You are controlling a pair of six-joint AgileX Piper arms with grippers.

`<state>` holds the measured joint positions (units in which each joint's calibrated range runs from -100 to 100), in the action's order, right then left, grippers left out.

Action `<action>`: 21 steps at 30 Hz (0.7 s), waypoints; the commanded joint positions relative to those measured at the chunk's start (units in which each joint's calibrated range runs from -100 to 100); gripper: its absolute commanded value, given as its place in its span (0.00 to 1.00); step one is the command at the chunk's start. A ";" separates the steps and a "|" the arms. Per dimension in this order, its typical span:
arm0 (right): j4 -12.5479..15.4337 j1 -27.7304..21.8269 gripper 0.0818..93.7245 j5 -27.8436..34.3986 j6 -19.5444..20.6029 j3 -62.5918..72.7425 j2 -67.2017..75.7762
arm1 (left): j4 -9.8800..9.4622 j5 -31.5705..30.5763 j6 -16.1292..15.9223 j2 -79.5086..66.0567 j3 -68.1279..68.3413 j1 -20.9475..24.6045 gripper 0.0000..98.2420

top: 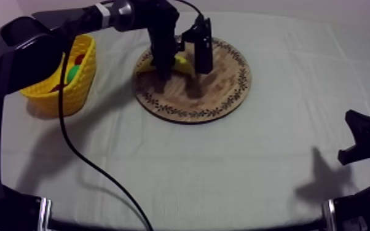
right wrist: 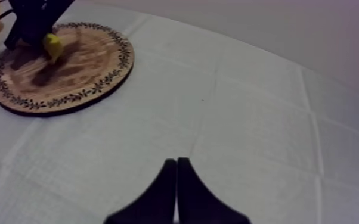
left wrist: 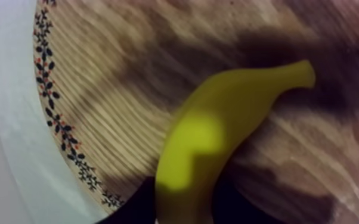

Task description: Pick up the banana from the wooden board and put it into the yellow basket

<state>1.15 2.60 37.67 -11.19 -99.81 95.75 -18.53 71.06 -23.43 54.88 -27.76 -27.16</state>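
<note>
Nearby, basket (top: 77,83) beside board (top: 221,92) with banana (top: 185,65)

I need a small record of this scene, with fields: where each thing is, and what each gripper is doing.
banana: lying on the wooden board, near its rim on the basket side
yellow basket: at the table's left side, apart from the board; red and green pieces inside, kind unclear
left gripper: down at the banana, over the board
right gripper: shut on nothing, low at the right side, over bare cloth
task stage: banana not yet in the basket
</note>
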 commanded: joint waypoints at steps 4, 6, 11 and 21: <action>0.00 0.00 0.00 -0.01 -0.01 0.03 0.00 | 0.15 0.17 -0.20 -0.03 -0.12 -0.01 0.23; 0.00 0.00 0.00 -0.01 -0.01 0.03 0.00 | 0.19 0.19 -0.17 -0.10 -0.13 -0.02 0.22; 0.00 0.00 0.00 -0.01 -0.01 0.03 0.00 | 0.47 0.33 0.38 -1.32 0.20 0.08 0.23; 0.00 0.00 0.00 -0.01 -0.04 0.03 0.00 | 2.71 3.42 1.59 -15.26 5.85 0.21 0.24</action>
<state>1.15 2.60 37.65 -11.19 -99.81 95.75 -15.92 74.23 -21.88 43.91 -23.23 -26.99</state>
